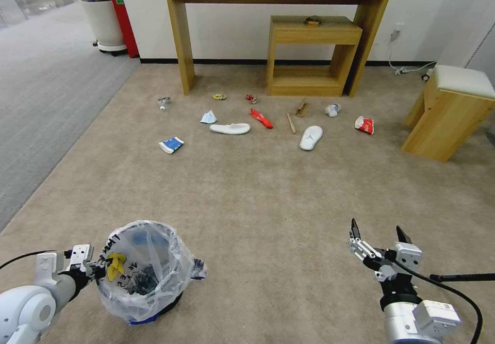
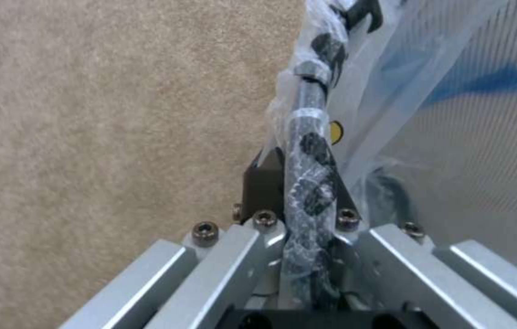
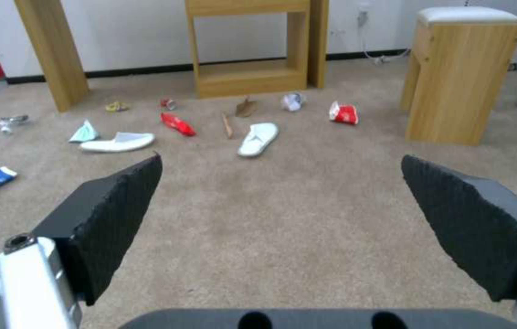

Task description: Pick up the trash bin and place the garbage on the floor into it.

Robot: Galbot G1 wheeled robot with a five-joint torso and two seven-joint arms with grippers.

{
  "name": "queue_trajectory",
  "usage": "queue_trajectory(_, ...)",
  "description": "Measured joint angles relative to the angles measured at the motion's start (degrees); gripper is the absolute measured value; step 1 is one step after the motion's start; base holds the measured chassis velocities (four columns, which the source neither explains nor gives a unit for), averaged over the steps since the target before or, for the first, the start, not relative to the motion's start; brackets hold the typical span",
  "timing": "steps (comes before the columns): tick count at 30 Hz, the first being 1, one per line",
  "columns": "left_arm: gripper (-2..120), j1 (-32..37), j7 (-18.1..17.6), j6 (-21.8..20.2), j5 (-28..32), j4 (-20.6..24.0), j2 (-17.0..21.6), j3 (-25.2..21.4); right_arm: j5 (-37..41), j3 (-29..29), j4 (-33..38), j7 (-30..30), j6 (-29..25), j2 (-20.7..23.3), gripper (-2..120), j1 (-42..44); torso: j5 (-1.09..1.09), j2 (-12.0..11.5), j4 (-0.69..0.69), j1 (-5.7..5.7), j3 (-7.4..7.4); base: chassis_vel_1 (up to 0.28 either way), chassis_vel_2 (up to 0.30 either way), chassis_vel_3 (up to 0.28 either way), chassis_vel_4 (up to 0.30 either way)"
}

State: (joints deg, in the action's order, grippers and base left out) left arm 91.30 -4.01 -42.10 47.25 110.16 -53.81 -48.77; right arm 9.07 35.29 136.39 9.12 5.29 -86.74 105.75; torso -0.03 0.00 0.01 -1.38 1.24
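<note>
Beige floor (image 1: 268, 189), garbage (image 1: 230, 128) strewn well ahead by wooden furniture. Left hand (image 1: 98, 270) clamps trash bin (image 1: 144, 272) rim through slippery liner; bin likely light, rim grip suits. Right hand (image 1: 379, 236) hovers wide, empty.

Beige carpet floor (image 1: 268, 199), litter strung across the 12 o'clock end: 2 white slippers (image 1: 230, 128), a red wrapper (image 1: 261, 118), a blue-white packet (image 1: 171, 144) out toward 10, a red-white bag (image 1: 364, 125) toward 1, and a wooden stick (image 1: 291, 123). The lined trash bin (image 1: 144, 272) is down at 7.
</note>
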Motion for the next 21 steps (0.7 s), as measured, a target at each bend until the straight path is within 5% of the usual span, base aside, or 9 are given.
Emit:
queue_trajectory(3, 0, -0.2, -2.8, 0.0, 2.9, 1.5, -0.8, -0.4, 0.3, 0.4, 0.2, 0.2, 0.6, 0.1, 100, -0.3, -0.04, 0.0, -0.01, 0.00, 0.01, 0.000, 0.000, 0.000, 0.000)
queue_trajectory(6, 0, 0.0, -10.7, 0.0, 10.2, 7.7, -2.5, -1.8, 0.9, 1.0, 0.8, 0.5, 2.2, 0.3, 100, -1.3, 0.01, 0.0, -0.01, 0.00, 0.01, 0.000, 0.000, 0.000, 0.000)
queue_trajectory(10, 0, 1.3, -16.0, 0.0, 14.8, 14.1, -3.6, -2.1, 1.2, 1.2, 1.5, 0.6, 3.2, 0.6, 100, -2.0, 0.03, 0.0, -0.02, 0.00, 0.00, 0.000, 0.000, 0.000, 0.000)
queue_trajectory(21, 0, 12.3, -18.6, -0.1, 10.9, 27.5, -9.9, -3.2, 1.9, 2.1, 3.4, 0.7, 3.7, 1.1, 100, -1.9, 0.01, 0.0, -0.01, 0.00, -0.01, 0.000, 0.000, 0.000, 0.000)
